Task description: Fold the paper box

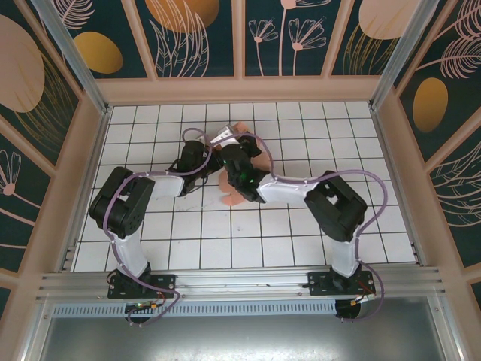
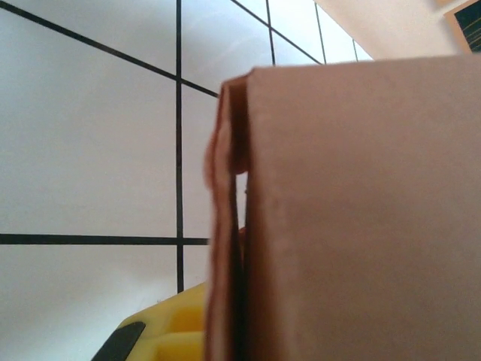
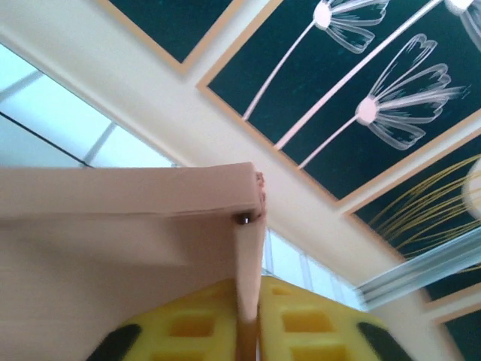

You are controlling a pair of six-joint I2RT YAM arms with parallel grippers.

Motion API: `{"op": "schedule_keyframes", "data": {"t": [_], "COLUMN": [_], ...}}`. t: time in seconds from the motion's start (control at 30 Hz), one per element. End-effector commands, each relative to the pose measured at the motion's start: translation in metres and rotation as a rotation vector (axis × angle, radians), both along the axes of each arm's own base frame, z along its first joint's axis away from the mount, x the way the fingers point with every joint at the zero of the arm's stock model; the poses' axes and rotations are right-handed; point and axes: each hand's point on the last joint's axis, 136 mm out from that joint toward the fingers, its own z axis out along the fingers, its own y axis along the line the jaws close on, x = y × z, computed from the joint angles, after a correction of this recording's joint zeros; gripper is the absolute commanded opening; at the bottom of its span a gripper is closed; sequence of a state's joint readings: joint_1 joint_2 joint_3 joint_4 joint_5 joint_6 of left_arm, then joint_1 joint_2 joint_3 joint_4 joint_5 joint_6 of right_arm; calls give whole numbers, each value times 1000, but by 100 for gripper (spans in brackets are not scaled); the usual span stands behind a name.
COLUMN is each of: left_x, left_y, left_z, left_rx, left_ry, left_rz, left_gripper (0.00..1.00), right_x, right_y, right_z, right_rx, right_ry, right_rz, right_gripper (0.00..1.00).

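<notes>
Jaws on your right gripper (image 3: 249,325) are pinched nearly together on a thin upright wall of the paper box (image 3: 113,226), yellow fingers (image 3: 308,316) either side. Your left gripper (image 2: 222,335) is clamped on another panel edge. Box is between both wrists, around the middle of the tiled table (image 1: 301,248).

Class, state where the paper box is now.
Top view: the paper box is mid-table, toward the back wall, held between the left gripper and right gripper.
</notes>
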State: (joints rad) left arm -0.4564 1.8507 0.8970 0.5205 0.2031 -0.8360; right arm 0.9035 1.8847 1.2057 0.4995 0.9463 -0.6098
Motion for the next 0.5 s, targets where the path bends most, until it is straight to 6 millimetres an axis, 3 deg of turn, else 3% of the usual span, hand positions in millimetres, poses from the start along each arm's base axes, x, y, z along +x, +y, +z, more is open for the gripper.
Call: {"op": "schedule_keyframes", "data": {"t": [0.0,0.07,0.17,0.3,0.33,0.47], "left_x": [1,1,0,-3,3,2], "left_y": [-15,-13,-12,-9,-11,-11], "left_z": [28,22,15,7,17,20], "left_rx": [-7,5,20,44,38,76], "left_ry": [-44,-19,11,36,14,1], "left_rz": [-56,-47,-41,-38,-37,-61], "left_gripper": [0,0,0,0,0,0], "right_x": [-12,-19,-30,-40,-42,-51], "right_y": [18,26,35,34,33,26], "right_z": [-2,2,12,26,30,46], "right_rx": [188,241,302,362,374,461], "right_ry": [150,198,237,252,250,250], "right_rz": [128,196,277,326,334,377], "right_gripper": [37,53,68,78,78,79]}}
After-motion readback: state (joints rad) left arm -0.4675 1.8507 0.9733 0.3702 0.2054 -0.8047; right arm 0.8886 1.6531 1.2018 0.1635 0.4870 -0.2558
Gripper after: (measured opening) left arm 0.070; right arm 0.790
